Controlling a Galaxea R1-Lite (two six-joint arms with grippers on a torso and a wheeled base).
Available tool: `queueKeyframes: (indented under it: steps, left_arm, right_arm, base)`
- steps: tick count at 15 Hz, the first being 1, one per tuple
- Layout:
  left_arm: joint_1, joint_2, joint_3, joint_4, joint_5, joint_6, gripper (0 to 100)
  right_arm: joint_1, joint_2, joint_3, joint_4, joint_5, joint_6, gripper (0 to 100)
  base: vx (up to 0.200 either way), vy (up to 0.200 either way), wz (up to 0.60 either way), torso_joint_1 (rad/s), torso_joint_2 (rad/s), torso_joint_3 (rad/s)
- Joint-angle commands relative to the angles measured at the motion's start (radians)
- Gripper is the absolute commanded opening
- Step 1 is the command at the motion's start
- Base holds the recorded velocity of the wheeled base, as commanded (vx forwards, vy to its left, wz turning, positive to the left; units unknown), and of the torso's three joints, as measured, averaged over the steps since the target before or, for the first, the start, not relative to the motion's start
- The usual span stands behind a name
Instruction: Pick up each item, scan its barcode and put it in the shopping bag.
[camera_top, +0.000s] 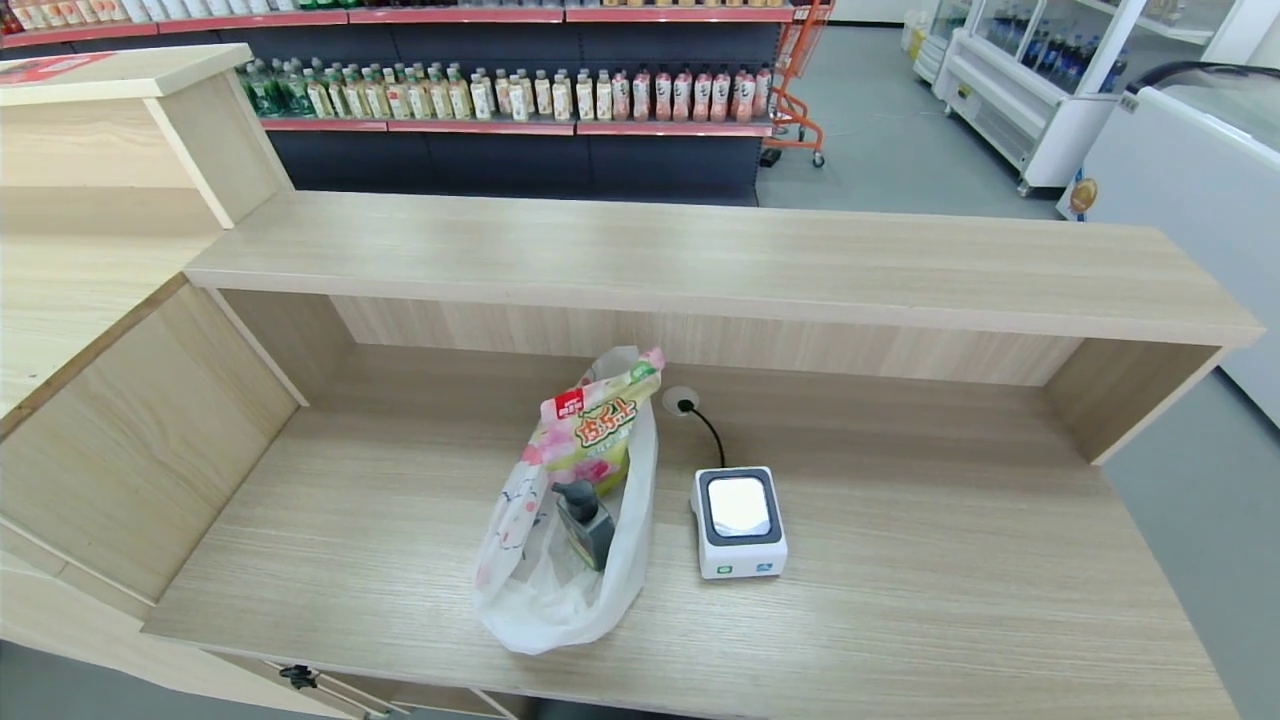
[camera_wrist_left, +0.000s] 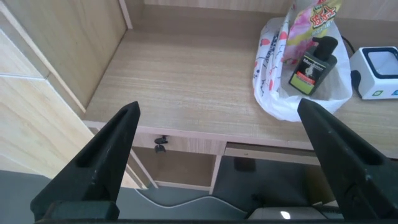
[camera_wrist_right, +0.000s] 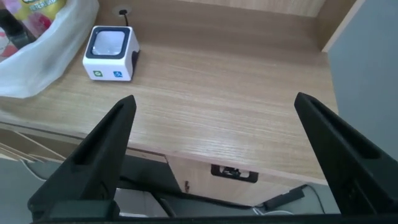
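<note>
White thin plastic first: found the shopping bag (camera_top: 545, 612) slumped near the middle of the worktop (camera_top: 900, 600), mouth open, with a green-and-pink snack packet (camera_top: 597, 428) sticking out at its far side and a dark pump bottle (camera_top: 588, 527) leaning inside, nearer the front. Saw a small white scanner (camera_top: 738, 522) just beside the bag on the right, not touching it, window facing up. Traced its black cable (camera_top: 709, 433) back to a round hole in the worktop near the rear wall. Noted a raised ledge (camera_top: 700, 260) running along the whole back and overhanging the rear strip of the worktop, plus a slanted wooden side panel (camera_top: 130, 450) closing the left end and another closing the right. Found the left tool (camera_wrist_left: 217, 165) hanging off the front edge toward the left end, well apart from the bag, fingers spread wide and gripping nothing. Found the right tool (camera_wrist_right: 214, 162) likewise off the front edge, toward the right, well apart from the scanner, fingers spread wide too and gripping nothing. Spotted a small dark latch (camera_top: 298, 676) under the front edge. Beyond the ledge, made out store shelves (camera_top: 500, 95) lined with drink bottles, an orange trolley (camera_top: 800, 100) at the aisle end, glass-door coolers (camera_top: 1030, 90) and a white chest freezer (camera_top: 1190, 170) on the right.
</note>
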Motion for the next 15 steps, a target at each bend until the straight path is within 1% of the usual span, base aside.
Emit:
queueKeyframes:
  steps: [1,5,8,15]
  left_arm:
    - [0.002,0.001,0.0,-0.001,-0.001,-0.001,100]
    - [0.002,0.001,0.0,-0.001,-0.001,0.001,100]
    - [0.002,0.001,0.0,-0.001,-0.001,0.001,100]
    - [0.002,0.001,0.0,-0.001,-0.001,0.001,100]
  right_arm:
    - [0.002,0.003,-0.001,0.001,-0.002,0.02,0]
    - [0.002,0.003,0.0,0.001,-0.005,0.034,0]
    - [0.002,0.003,0.0,0.001,-0.005,0.034,0]
    - [0.002,0.003,0.0,0.001,-0.005,0.035,0]
  base:
    - [0.0,0.0,0.0,0.0,0.0,0.0]
    - [0.0,0.0,0.0,0.0,0.0,0.0]
    - [0.2,0.0,0.0,-0.002,0.0,-0.001]
    - [0.0,0.0,0.0,0.0,0.0,0.0]
